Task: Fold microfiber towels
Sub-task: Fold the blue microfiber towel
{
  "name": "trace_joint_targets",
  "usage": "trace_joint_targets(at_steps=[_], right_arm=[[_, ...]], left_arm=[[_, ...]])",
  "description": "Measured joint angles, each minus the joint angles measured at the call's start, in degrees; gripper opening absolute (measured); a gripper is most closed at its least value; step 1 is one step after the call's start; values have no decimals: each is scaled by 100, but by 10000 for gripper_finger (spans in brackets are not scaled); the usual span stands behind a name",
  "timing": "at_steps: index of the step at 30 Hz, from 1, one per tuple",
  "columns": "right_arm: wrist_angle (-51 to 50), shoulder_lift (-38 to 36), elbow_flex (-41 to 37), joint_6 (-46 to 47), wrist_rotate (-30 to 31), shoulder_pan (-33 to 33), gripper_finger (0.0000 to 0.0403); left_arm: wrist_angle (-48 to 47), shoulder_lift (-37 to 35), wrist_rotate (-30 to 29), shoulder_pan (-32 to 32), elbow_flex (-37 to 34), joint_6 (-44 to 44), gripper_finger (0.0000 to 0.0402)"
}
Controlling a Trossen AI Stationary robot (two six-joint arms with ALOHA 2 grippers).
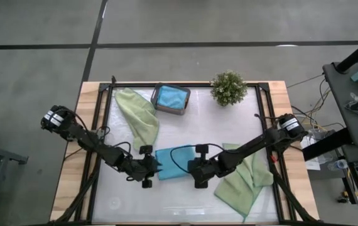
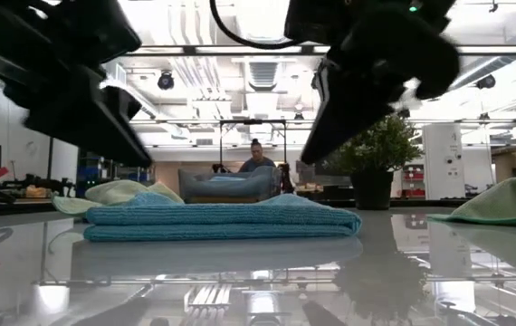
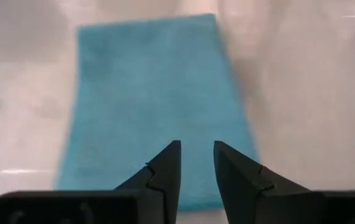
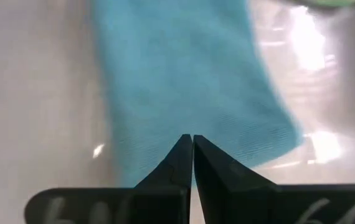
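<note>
Folded teal towel [image 1: 174, 162] flat, left claw [image 3: 196, 163] slightly parted, right claw [image 4: 192, 149] closed, both empty above it

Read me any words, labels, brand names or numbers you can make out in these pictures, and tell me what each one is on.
None can be read.
Folded teal-blue towel, sage green towels, grey tray, potted plant: no print shows.
Left gripper, right gripper: no markings.
Equipment in the room behind the table: any lettering is too small and blurred.
</note>
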Motion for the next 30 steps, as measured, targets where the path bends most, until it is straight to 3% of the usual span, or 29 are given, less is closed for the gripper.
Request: trace_joint_targets(at_steps=[7, 16, 30], right_arm=[[524, 113, -103, -508, 471, -425, 9], [2096, 305, -797, -603, 472, -997, 9], [2399, 309, -1480, -248, 463, -1103, 9]], left_arm=[[-6, 116, -397, 500, -39, 247, 81], [-3, 484, -409, 720, -53, 235, 81], [-404, 603, -400, 813, -140, -252, 81]])
